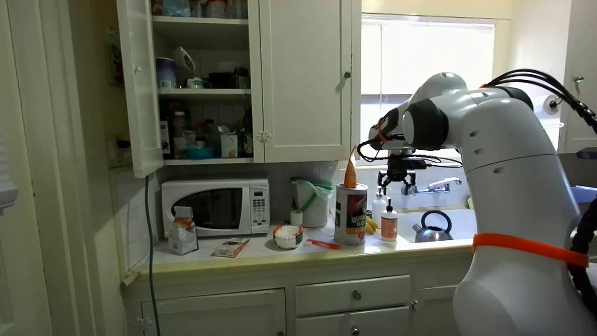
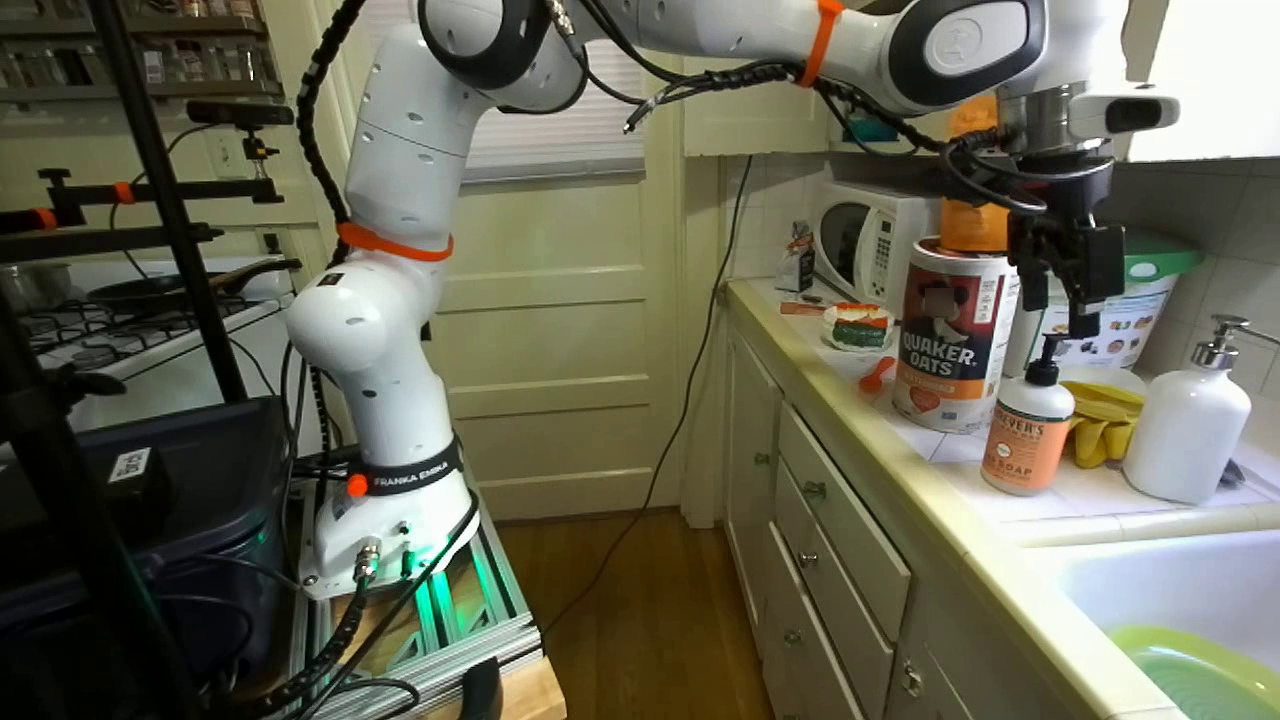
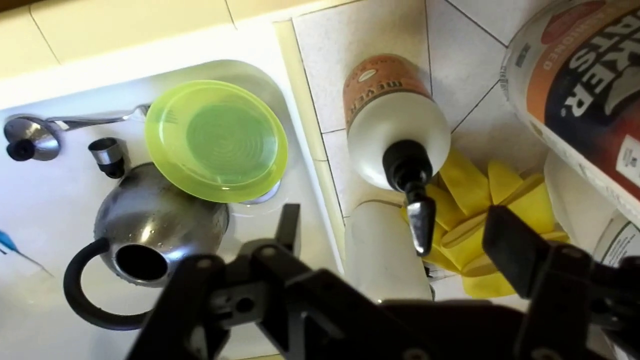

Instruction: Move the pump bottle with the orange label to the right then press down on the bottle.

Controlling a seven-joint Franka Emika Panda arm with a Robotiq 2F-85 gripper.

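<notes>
At a tiled kitchen counter (image 1: pixel 263 251), a white robot arm (image 1: pixel 517 196) reaches across with its gripper (image 1: pixel 397 185) hanging just above a pump bottle with an orange label (image 2: pixel 1027 440). The gripper's jaws stand spread apart, and in an exterior view a gap shows between them and the black pump top (image 1: pixel 389 205) below. The bottle stands upright on the counter in both exterior views, beside a Quaker Oats canister (image 2: pixel 955 350) and near the edge of a white sink (image 3: pixel 45 320). In the wrist view, the pump's nozzle (image 3: pixel 421 225) appears between the two fingers (image 3: pixel 515 252). Toward the wall (image 2: pixel 1235 210) behind the bottle are yellow gloves (image 2: pixel 1105 430) and a white pump bottle (image 2: pixel 1187 435). The sink holds a steel kettle (image 3: pixel 165 220) with a black handle and a yellow-green bowl (image 3: pixel 165 120). On the canister's other side, an orange-red spoon (image 1: pixel 324 244) lies on the counter; farther along, an upright bag (image 1: pixel 183 235) stands before a white microwave (image 1: pixel 210 205), beneath a cupboard (image 1: pixel 205 92) whose door (image 1: pixel 140 93) hangs wide open.
</notes>
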